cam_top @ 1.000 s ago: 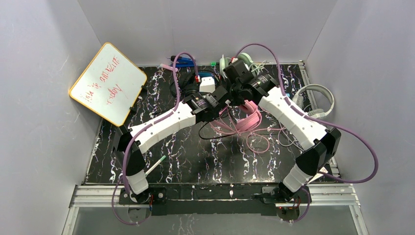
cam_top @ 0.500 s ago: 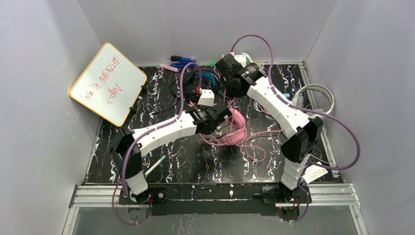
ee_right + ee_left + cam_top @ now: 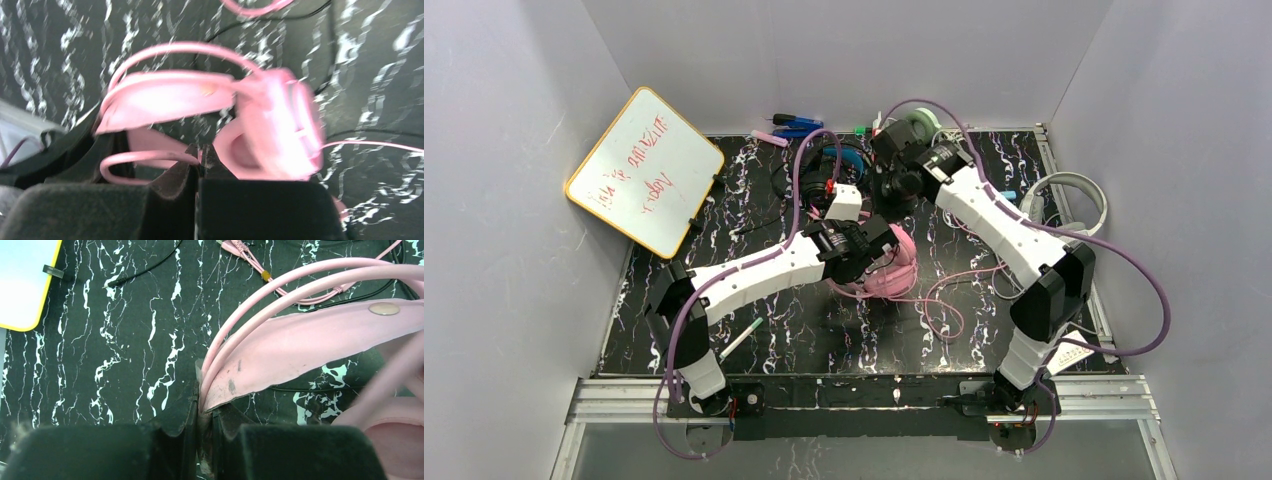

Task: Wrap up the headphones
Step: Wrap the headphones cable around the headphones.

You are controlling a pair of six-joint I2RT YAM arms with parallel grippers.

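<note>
The pink headphones are held over the middle of the table. My left gripper is shut on their headband, with the band's edge pinched between the jaws. My right gripper is just behind them, shut on the thin pink cord; the pink cups show blurred beyond it. More pink cord lies in loops to the right. The black-and-blue headphones lie at the back centre. The white-grey headphones lie at the right edge.
A whiteboard leans at the left wall. A marker lies front left. Pens and a pale green-white item sit at the back wall. A label card lies front right. Black cords cross the tabletop.
My left gripper has carried the pink headphones left and nearer. My right arm has moved only a little, its gripper still behind the headphones, and the cord loops have shifted.
</note>
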